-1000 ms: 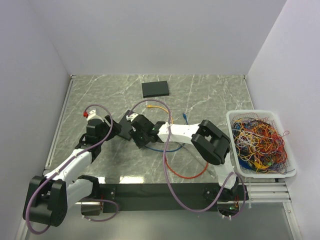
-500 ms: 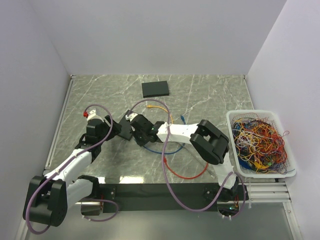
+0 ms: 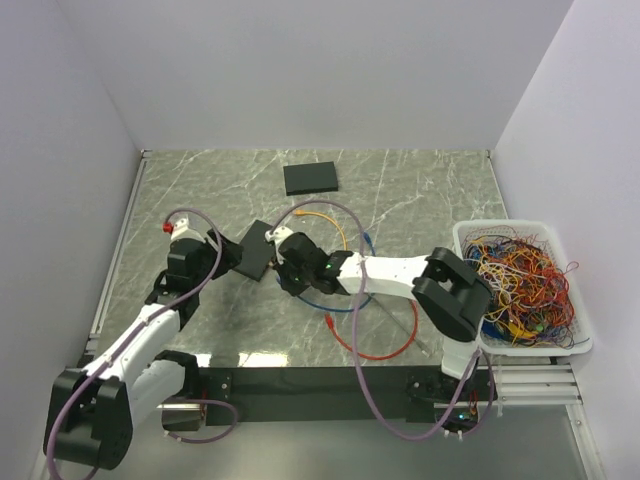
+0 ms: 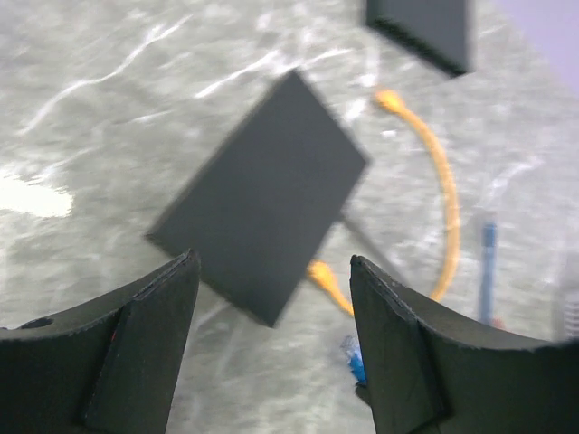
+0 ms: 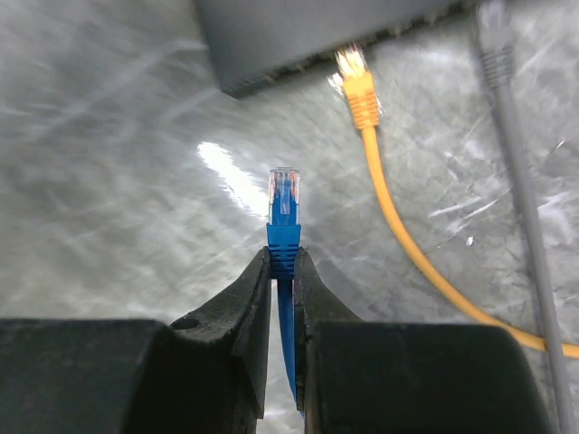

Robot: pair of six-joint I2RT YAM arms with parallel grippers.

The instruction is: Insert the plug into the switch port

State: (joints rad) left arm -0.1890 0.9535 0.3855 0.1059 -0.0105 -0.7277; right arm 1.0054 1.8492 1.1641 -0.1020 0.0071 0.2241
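Fingers of the right arm, the right fingers (image 5: pixel 282 267), are closed tight on a blue plug (image 5: pixel 283 212), gripping it just behind the head so that the clear tip sticks out past the tips. The plug points toward the near edge of the switch (image 5: pixel 308 36), a flat dark box lying on the marble bench (image 3: pixel 420 190), and stops short of it with bare bench between the two. An orange plug (image 5: pixel 359 86) lies with its tip right at that same edge, its orange cable (image 4: pixel 439 172) curving away in a loop, and a grey cable (image 5: pixel 516 163) runs alongside it. On the left wrist view the left fingers (image 4: pixel 271 271) are spread wide with nothing between them, and the switch shows beyond them, skewed on the bench; the picture is too blurred to say whether they touch it. From above, the switch sits between the two arms, just beside the left fingers. A second black box (image 3: pixel 311 178) lies well apart toward the far wall, a red cable (image 3: pixel 375 352) loops near the front edge, and a white basket (image 3: pixel 460 240) full of tangled cables stands at the right.
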